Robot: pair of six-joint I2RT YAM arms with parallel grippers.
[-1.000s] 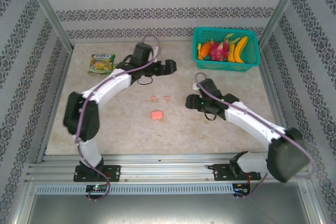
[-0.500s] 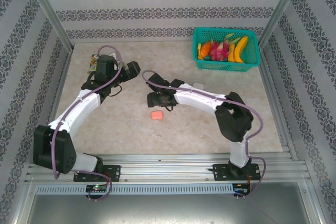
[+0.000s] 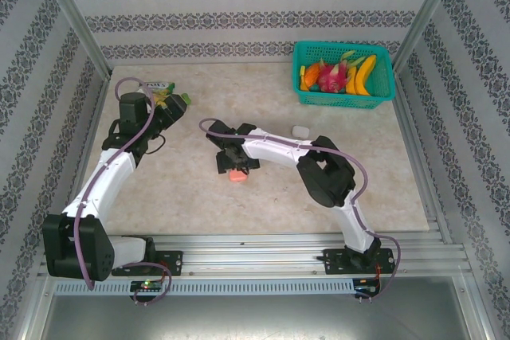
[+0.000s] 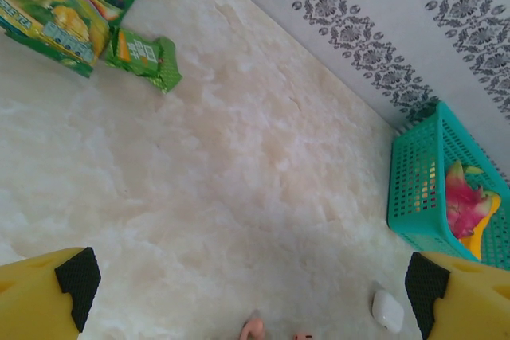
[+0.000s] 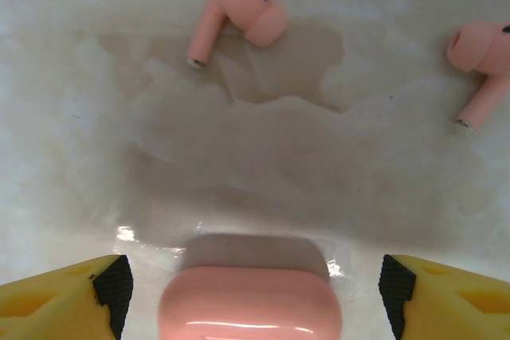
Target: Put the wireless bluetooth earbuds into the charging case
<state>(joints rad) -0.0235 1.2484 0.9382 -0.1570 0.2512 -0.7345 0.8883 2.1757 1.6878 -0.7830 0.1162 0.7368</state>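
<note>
The right end effector (image 5: pixel 255 288) hung low over the pale marbled table (image 3: pixel 398 157). Its yellow fingers (image 5: pixel 96 292) stood well apart on either side of the small, glossy, rounded pink charging case (image 5: pixel 251 308), clear of it on both sides and gripping nothing. From that bracketing stance I judged it was lining up to take hold of the case, since the lid looked shut and would have to be opened before anything went in. Just beyond the case, loose on the table, lay one tiny pale pink stemmed earbud (image 5: pixel 239 9), with a second pink earbud (image 5: pixel 482 61) off to the side. The two were apart from each other and from the case, so neither was seated yet. The left end effector (image 4: pixel 249 280) was held back near the far left of the table, fingers spread wide and empty, close to the crinkled green snack packets (image 4: pixel 56 5). I took that as keeping out of the way so the other arm had the middle to itself. A small white rounded case (image 4: pixel 388 310) sat on its own toward the teal plastic basket (image 4: pixel 430 189) holding bright fruit.
</note>
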